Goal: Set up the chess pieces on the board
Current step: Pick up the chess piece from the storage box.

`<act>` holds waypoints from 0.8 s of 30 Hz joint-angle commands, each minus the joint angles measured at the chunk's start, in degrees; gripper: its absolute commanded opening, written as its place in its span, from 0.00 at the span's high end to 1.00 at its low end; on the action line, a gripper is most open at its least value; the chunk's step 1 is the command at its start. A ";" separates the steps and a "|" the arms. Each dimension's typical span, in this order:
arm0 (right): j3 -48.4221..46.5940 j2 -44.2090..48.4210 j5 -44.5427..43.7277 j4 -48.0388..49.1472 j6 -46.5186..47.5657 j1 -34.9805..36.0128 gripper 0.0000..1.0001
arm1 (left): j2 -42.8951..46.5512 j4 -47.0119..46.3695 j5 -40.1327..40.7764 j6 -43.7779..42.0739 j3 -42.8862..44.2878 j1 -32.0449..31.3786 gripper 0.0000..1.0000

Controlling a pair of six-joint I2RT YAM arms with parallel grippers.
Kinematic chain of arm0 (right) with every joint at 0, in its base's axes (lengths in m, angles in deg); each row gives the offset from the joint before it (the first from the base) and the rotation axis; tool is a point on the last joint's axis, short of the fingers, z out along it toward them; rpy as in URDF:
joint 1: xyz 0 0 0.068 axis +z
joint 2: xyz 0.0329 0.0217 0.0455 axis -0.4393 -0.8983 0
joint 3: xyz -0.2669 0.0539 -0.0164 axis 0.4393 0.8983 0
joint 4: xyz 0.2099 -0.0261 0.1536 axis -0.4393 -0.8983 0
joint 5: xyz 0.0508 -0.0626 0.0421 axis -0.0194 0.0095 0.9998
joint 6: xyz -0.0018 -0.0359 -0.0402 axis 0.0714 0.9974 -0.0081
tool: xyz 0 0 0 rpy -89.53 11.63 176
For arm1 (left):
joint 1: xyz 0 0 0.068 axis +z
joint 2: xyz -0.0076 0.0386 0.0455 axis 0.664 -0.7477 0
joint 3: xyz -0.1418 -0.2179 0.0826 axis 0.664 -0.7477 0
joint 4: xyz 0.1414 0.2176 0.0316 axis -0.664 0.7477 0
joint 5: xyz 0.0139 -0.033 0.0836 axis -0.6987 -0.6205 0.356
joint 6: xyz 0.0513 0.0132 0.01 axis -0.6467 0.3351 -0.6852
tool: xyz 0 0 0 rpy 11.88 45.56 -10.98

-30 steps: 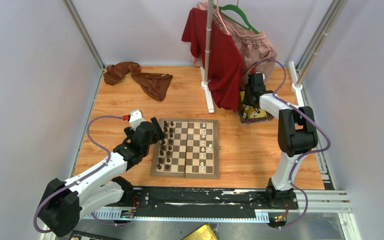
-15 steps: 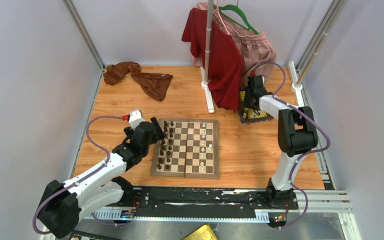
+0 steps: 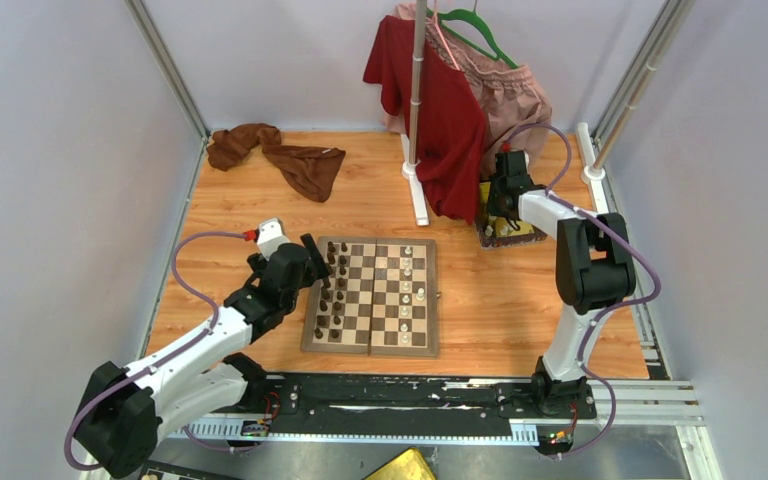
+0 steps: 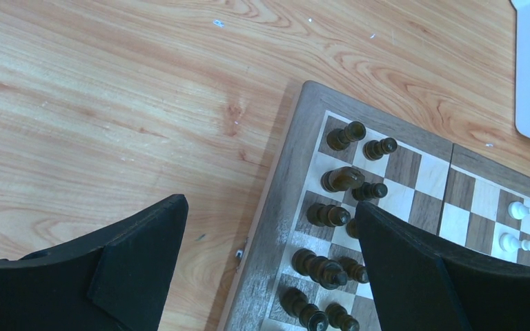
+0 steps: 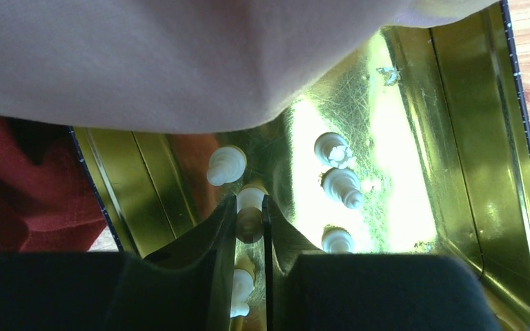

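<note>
Right wrist view: found right fingers (image 5: pixel 221 231) clenched on one cream-white turned chess piece (image 5: pixel 250 198) inside gold metal tray (image 5: pixel 469 138); noted other cream pieces (image 5: pixel 343 186) lying loose just beside it. Top external view: located tray beyond far right corner of square wooden checkered chessboard (image 3: pixel 370 345), apart from it, both on wooden surface (image 3: pixel 500 310). Left wrist view: noted left fingers (image 4: pixel 138 262) released, spread wide over board's left border, near dark brown pieces (image 4: pixel 328 214) standing in two files.

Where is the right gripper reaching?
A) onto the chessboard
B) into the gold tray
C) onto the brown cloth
B: the right gripper is down inside the gold tray, with a cream chess piece between its two fingers.
</note>
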 commanded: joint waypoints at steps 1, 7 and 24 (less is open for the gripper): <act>1.06 2.81 -0.70 -1.17 -0.38 -0.43 1.00 | 1.41 -0.03 0.58 0.98 -0.01 0.37 0.00; 1.69 5.61 -2.35 -2.34 -0.03 0.91 1.00 | 3.38 1.25 0.43 1.22 -0.68 0.34 0.00; 11.72 24.36 -9.85 -8.71 0.67 12.88 1.00 | 12.82 4.86 -0.43 0.87 -3.26 0.32 0.00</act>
